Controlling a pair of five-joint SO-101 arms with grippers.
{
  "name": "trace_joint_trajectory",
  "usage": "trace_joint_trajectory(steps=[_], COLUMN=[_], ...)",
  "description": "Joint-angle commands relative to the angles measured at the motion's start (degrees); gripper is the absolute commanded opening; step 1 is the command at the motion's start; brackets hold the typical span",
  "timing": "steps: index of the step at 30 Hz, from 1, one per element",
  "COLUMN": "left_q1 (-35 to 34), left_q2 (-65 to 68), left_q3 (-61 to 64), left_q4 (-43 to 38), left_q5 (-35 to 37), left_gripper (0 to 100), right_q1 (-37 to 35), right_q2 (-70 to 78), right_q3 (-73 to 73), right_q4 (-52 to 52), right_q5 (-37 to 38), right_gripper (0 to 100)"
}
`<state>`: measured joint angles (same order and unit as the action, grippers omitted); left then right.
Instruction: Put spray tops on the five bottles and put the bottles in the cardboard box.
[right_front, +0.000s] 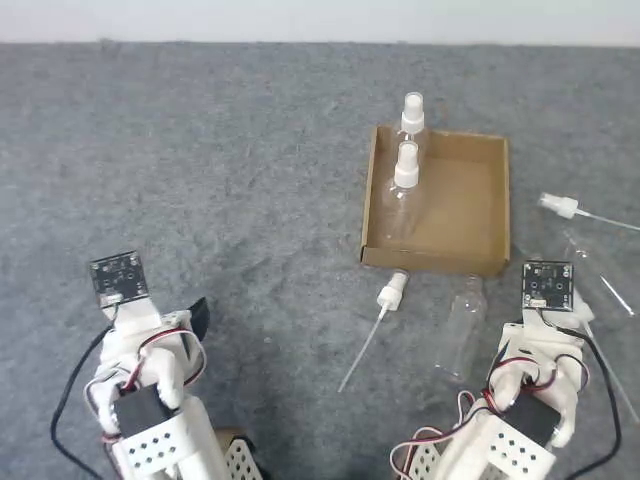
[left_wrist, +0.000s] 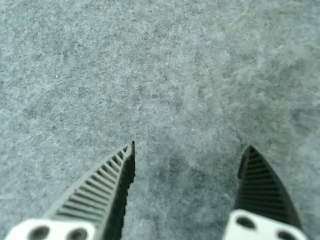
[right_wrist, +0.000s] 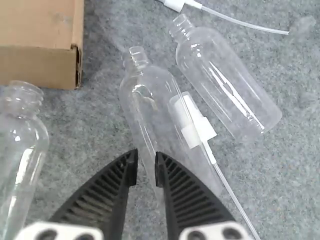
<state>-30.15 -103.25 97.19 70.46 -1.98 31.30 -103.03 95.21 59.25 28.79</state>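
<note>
The cardboard box (right_front: 470, 215) lies right of centre. One capped bottle (right_front: 400, 195) lies inside it, and a second capped bottle (right_front: 412, 120) sits at its far edge. A loose spray top (right_front: 391, 293) and an uncapped bottle (right_front: 463, 322) lie in front of the box. Another spray top (right_front: 560, 207) lies to the right. My right gripper (right_wrist: 145, 161) is shut, just above an uncapped bottle (right_wrist: 150, 110) with a spray top (right_wrist: 192, 125) resting against it. Two more open bottles (right_wrist: 225, 85) (right_wrist: 20, 145) flank it. My left gripper (left_wrist: 190, 150) is open over bare carpet.
Grey carpet (right_front: 200, 170) covers the whole table. The box corner (right_wrist: 45, 60) is close to the right gripper. The left arm (right_front: 150, 350) is at the near left, far from all the objects. A thin dip tube (right_front: 360, 350) stretches from the loose spray top.
</note>
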Motion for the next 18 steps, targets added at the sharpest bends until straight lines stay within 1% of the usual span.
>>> trace_joint_trajectory(steps=[1, 5, 8, 10, 12, 15, 18], left_q1=[7.56, 14.51, 17.67, 18.37, 18.20, 18.20, 18.20], left_q2=[-0.35, -0.35, -0.44, -0.44, -0.44, -0.44, -0.44], left_q3=[-0.66, -0.66, -0.66, -0.66, -0.66, -0.66, -0.66], left_q4=[0.35, 0.35, 1.32, 1.49, 1.49, 1.49, 1.49], left_q5=[-0.35, -0.35, -0.44, -0.53, -0.53, -0.53, -0.53], left_gripper=[31, 31, 31, 31, 31, 31, 31], right_q1=[-1.01, -2.33, -3.30, -4.26, -3.03, -2.59, -2.86], right_q2=[-0.92, -0.92, -0.92, -0.31, -0.31, 0.75, 8.13], right_q3=[1.23, 1.23, 0.97, -0.79, -4.57, -13.54, -23.74], right_q4=[-0.57, -0.84, -5.76, -10.86, -12.53, -10.59, -8.92], right_q5=[-0.35, 0.18, 5.01, 4.84, 4.48, 4.40, 4.66], right_gripper=[0.9, 0.9, 0.9, 0.9, 0.9, 0.9, 1.7])
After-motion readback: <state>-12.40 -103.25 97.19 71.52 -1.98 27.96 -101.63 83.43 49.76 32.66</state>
